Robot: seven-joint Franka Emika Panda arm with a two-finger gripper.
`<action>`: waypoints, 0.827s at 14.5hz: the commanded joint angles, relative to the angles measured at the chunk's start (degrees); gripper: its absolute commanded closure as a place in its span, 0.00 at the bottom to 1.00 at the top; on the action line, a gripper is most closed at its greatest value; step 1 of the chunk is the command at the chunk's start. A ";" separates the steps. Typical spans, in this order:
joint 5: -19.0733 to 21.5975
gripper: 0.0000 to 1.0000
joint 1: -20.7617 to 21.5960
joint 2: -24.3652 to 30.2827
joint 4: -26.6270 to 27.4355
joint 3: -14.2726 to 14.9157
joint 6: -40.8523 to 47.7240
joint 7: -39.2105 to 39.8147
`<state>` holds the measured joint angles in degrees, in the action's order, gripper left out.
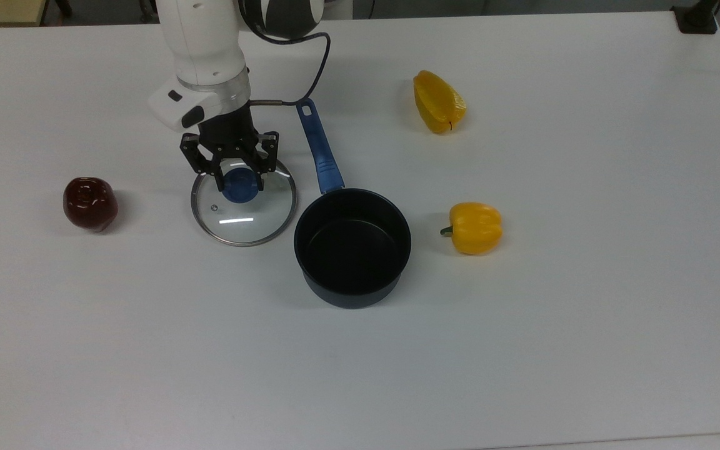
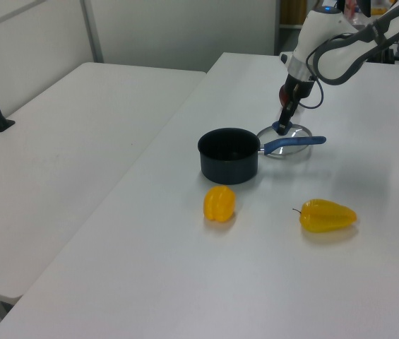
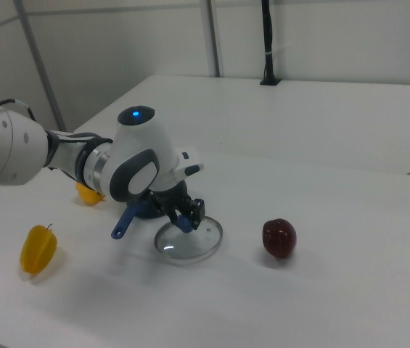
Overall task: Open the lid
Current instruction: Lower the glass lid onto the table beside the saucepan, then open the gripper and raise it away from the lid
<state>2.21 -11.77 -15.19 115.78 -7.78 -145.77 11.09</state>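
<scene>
You have the big white table (image 1: 585, 312) carrying everything, set in a plain room with pale partition walls and a second white table (image 2: 65, 148) alongside.

On it, the dark round saucepan with the blue handle (image 1: 352, 247) stands uncovered. The round clear glass lid with metal rim and blue knob (image 1: 244, 201) lies flat on the table just beside the pan, on the top view's left of it, its rim close to the pan wall and handle.

The relation your next move turns on: the black two-finger gripper (image 1: 238, 181) is directly above the lid, its fingers spread to either side of the blue knob. They still touch it; they are pinching rather than loose.

I'd judge the opening still to come, with a straight lift away after it.

The dark red apple (image 1: 89, 203) and two yellow peppers (image 1: 474, 227) (image 1: 438, 101) sit well apart from the lid.
</scene>
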 commanded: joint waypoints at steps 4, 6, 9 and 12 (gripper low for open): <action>-0.63 0.00 0.17 1.48 -0.11 0.14 3.37 0.42; -0.71 0.00 -0.44 1.92 -4.31 0.14 11.08 0.34; -2.29 0.00 -0.45 3.50 -13.88 0.40 26.79 -0.01; -6.16 0.00 2.88 5.95 -22.16 0.14 40.80 -4.83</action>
<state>-1.02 -12.23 -11.37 99.32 -7.66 -114.82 10.71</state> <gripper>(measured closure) 0.000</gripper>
